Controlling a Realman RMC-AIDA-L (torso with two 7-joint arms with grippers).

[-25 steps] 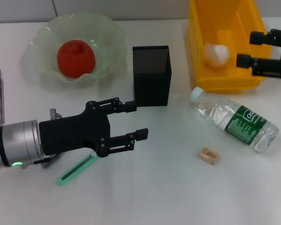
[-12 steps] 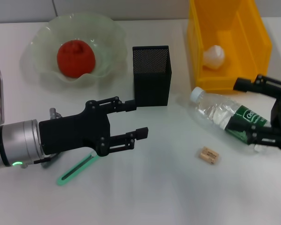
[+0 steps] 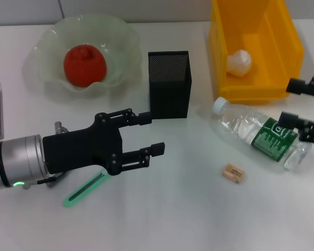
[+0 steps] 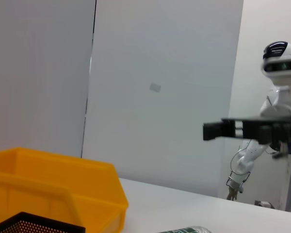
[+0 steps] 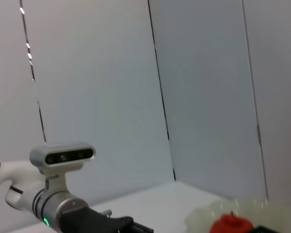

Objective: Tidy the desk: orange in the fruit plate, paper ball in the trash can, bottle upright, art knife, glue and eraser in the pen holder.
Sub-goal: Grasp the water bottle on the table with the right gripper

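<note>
Head view | bottle (image 3: 261, 137) lying flat, clear, green label | right tool (image 3: 298, 107) spread beside it | left tool (image 3: 153, 134) spread

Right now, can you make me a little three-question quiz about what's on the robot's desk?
1. True or false: the orange already sits in the fruit plate.
2. Where is the paper ball? A) on the bare desk B) in the yellow trash can C) inside the pen holder
3. Fill in: the bottle is ____ on the desk, with the right gripper by its base end. The left gripper hangs with open jaws over the green art knife, and the eraser lies apart.

Key: 1 true; 2 B; 3 lying on its side.
</note>
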